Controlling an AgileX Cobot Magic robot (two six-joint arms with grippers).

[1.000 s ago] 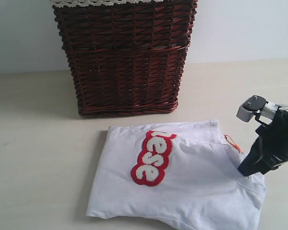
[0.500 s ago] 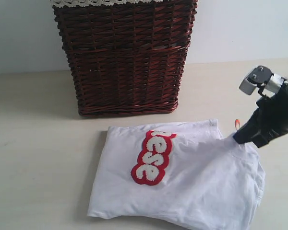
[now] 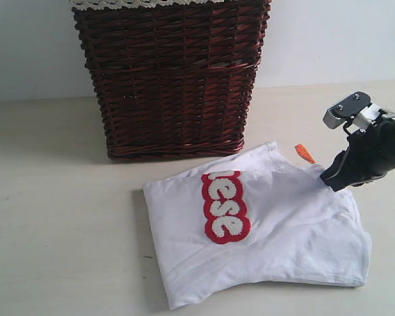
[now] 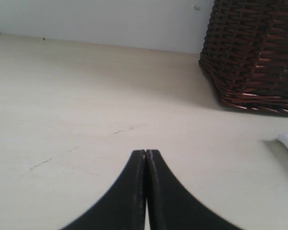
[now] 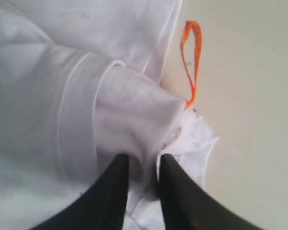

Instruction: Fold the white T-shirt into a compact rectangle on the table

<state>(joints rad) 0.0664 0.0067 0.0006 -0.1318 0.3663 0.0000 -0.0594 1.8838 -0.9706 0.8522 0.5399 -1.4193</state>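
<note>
A dark wicker basket (image 3: pixel 171 79) with a cream lace trim (image 3: pixel 151 3) stands at the back of the surface (image 3: pixel 52 197), against the pale wall (image 3: pixel 329 39). It sits at 11 o'clock from the white T-shirt (image 3: pixel 283 224). Its base is just beside the shirt's far hem, and I cannot tell whether the two touch. Nothing else crowds the cloth. The surface lies bare toward 9 o'clock and toward 3 o'clock.

The white T-shirt lies roughly folded and rumpled on the surface, in front of the basket and toward 5 o'clock from it. Its red patch (image 3: pixel 225 206) with fuzzy white letters faces up near the middle. The orange tag (image 3: pixel 305 153) sticks out at the shirt's 1 o'clock corner and rests on the surface.

The right pincer (image 3: pixel 329 179) meets the shirt at its 2 o'clock edge, just beside the tag. In the right wrist view its black fingers (image 5: pixel 113 191) stand slightly apart with a bunched fold of white cloth between them. Whether they press that fold I cannot tell.

The left pincer (image 4: pixel 145 153) has its fingers pressed together on nothing. It hangs over bare surface, well apart from the shirt.
</note>
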